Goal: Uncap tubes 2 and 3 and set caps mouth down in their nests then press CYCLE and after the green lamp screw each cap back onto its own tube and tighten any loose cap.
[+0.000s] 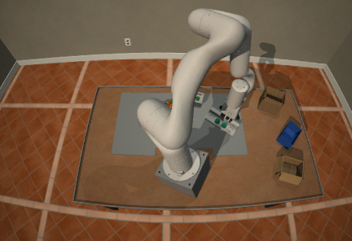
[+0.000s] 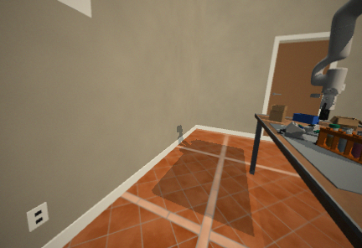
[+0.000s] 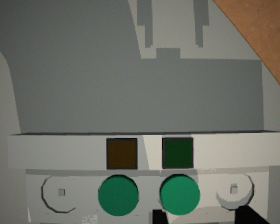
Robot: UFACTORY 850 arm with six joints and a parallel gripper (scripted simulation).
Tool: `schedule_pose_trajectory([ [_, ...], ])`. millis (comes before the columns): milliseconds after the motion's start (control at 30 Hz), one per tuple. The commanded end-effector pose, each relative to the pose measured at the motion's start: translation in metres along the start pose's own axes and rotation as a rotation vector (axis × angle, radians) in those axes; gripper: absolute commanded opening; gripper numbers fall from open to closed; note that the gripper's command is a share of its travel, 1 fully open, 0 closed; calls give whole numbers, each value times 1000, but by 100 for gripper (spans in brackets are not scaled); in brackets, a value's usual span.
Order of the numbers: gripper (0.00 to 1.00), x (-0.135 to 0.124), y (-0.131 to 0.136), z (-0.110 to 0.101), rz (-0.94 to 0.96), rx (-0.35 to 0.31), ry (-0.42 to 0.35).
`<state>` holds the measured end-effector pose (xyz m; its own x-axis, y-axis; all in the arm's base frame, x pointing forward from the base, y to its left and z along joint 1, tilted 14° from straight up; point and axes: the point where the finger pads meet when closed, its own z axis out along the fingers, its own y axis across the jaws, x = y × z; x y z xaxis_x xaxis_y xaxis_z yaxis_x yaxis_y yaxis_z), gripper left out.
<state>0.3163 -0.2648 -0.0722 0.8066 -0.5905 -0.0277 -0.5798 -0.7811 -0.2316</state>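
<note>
The cap tray (image 1: 233, 131) (image 3: 241, 150) holds two green caps, flat with closed tops up: one cap (image 1: 217, 121) (image 3: 118, 195) in nest 2, one cap (image 1: 224, 125) (image 3: 180, 195) in nest 3. Nest 1 (image 3: 61, 192) and nest 4 (image 3: 234, 189) are empty. The amber lamp (image 3: 122, 153) and green lamp (image 3: 177, 153) are both dark. My gripper (image 2: 324, 114) (image 3: 203, 218) is open and empty above the tray's right half. The orange decapping station (image 1: 169, 104) (image 2: 324, 131) is mostly hidden by the arm in the top view. In the exterior view a green cap (image 2: 333, 126) tops its farthest visible tube; the rest are partly cut off.
A pale key housing with the green key (image 1: 198, 98) stands left of the tray; the blue key is hidden behind the arm. A blue bin (image 1: 289, 134) (image 2: 306, 118) and two open cardboard boxes (image 1: 271, 100) (image 1: 291, 170) stand along the table's right side.
</note>
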Motion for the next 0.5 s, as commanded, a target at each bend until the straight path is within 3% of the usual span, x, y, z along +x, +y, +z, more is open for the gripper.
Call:
schedule_pose_trajectory([
  [0, 46, 1, 0, -24, 1, 7, -21],
  [233, 46, 2, 0, -57, 1, 7, -21],
  [467, 46, 2, 0, -57, 1, 7, -21],
])
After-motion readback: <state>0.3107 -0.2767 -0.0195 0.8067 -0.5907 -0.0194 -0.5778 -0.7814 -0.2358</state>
